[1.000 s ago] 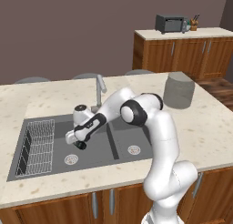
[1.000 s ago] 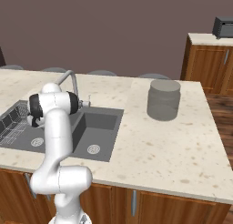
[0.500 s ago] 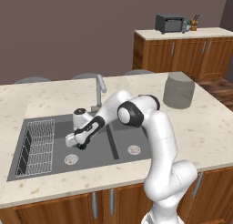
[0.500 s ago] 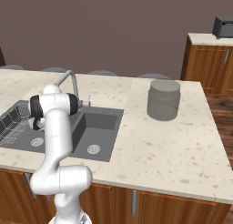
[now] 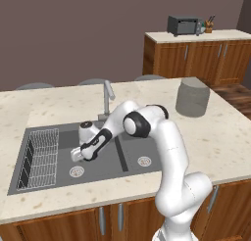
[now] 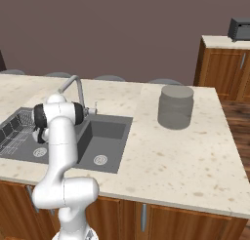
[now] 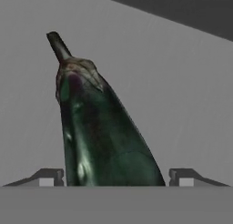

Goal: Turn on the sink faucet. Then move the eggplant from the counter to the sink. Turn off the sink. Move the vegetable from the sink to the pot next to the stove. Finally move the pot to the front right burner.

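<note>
Pincer (image 7: 116,177) is standing with its two dark fingertips (image 7: 48,176) apart on either side of the eggplant (image 7: 98,127) in the hand view; a sliver of grey shows between each tip and the dark skin, so whether the pads are touching the vegetable cannot be told. Eggplant is lying on the dark grey floor of the sink (image 5: 54,179), stem end pointing away from the hand, its glossy dark green-black body running down between the fingertips. Seen from the left base view, the hand (image 5: 83,149) is reaching low into the left basin just right of the wire rack (image 5: 41,156), near the round drain (image 5: 76,172), with the sink faucet (image 5: 106,98) rising upright behind the arm at the back rim. Compared with the views of a second ago, the hand is sitting slightly lower and nearer the drain, while the counter (image 5: 220,137) and the grey ribbed cylinder (image 5: 192,97) are remaining unchanged. From the right base view, the arm (image 6: 61,131) is bending over the sink's near left portion.
</note>
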You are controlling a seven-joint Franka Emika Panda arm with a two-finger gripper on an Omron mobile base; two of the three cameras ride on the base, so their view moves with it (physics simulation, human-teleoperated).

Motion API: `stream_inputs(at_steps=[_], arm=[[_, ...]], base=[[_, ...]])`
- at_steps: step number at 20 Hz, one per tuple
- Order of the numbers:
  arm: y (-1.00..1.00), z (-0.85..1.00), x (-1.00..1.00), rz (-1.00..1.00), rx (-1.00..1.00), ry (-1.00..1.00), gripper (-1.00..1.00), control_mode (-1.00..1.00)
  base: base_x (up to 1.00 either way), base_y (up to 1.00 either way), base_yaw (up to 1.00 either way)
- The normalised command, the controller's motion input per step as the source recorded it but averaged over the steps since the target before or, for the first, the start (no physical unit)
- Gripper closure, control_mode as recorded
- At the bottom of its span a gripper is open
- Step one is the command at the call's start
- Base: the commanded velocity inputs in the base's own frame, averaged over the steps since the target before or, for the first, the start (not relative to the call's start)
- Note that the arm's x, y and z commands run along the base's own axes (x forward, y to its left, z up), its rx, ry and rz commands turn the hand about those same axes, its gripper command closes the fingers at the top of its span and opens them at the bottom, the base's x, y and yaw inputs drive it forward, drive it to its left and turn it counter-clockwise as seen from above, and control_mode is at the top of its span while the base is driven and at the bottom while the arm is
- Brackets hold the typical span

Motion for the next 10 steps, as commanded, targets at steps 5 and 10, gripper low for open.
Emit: stream_inputs(at_steps=[5, 10], arm=[[0.01, -0.1, 0.01, 0.0, -0.01, 0.03, 1.0, -1.0], [-0.03, 0.18, -0.27, -0.03, -0.01, -0.02, 1.0, -1.0]], base=[[0.0, 0.0, 0.0], [0.0, 0.0, 0.0]])
